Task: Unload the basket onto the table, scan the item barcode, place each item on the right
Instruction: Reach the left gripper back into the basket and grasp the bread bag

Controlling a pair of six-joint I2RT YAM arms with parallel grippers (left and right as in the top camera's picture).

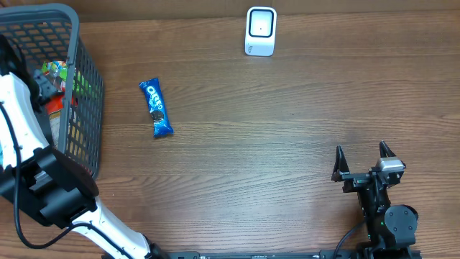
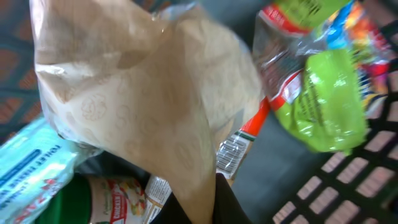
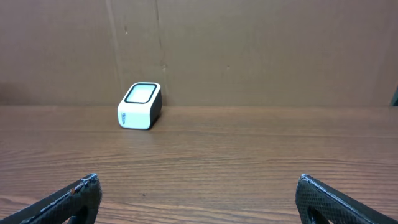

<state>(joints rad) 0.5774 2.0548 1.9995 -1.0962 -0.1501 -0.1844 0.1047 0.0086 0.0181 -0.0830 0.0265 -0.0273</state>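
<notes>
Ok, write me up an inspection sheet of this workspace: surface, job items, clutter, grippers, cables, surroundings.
Surface: wooden table, bare wood over most of it.
Job's things: white barcode scanner upright at the far edge; blue Oreo pack lying flat, right of the basket; grey wire basket at the left, holding a tan bag, a green bag and other packs.
Clutter: nothing seen.
Grippers: left gripper down inside the basket, shut, close against the tan bag; whether it grips anything cannot be told. Right gripper open, empty, well above the table, facing the scanner.
Cables: black cable looped beside the left arm.
Surroundings: brown board wall behind the table.
</notes>
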